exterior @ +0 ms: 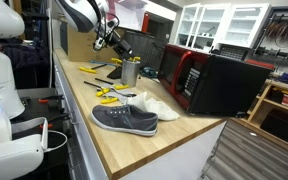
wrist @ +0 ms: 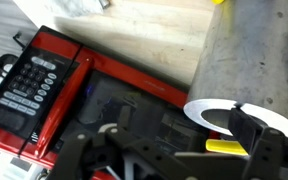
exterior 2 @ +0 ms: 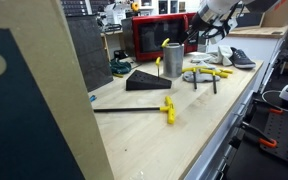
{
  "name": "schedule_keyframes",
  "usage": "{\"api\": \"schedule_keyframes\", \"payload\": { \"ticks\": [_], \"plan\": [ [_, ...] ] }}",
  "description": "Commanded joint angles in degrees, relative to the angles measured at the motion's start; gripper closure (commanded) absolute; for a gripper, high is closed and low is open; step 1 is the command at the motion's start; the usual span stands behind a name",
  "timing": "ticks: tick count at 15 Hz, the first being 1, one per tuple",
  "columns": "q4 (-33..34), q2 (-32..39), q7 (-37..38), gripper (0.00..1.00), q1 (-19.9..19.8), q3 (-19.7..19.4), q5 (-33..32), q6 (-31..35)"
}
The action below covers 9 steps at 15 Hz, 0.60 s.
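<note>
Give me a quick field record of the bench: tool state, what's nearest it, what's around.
tool: open, holding nothing, above the bench
nearest: metal cup, upright, just below and beside the tool; something yellow at its mouth
behind cup: red microwave, door shut
beside cup: yellow-handled tools, lying flat
bench front: grey shoe, white item behind it
surface: wooden bench

A long workbench (exterior: 184, 140) with a pale wooden top runs down the brightly lit room. Beyond its far end stand white glass-fronted cabinets (exterior: 224, 22). Beside them a tool pegboard (exterior: 284, 35) hangs above a wooden shelf unit (exterior: 279, 105).
</note>
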Motion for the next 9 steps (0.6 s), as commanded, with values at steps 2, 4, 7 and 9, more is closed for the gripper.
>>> {"api": "schedule_keyframes", "payload": {
  "ticks": [2,4,7,9],
  "plan": [
    [-5.51,0.49,-13.18,0.0,8.92,-13.88,18.45,7.89],
    [-6.82,1.95,-19.43,0.0,6.44,-12.75,29.15,11.0],
    [-7.26,5.61,-27.61,0.0,15.77,-20.3,44.42,10.56],
    [-7.07,6.11,-33.37,0.0,24.9,-26.37,55.02,9.49]
  ]
}}
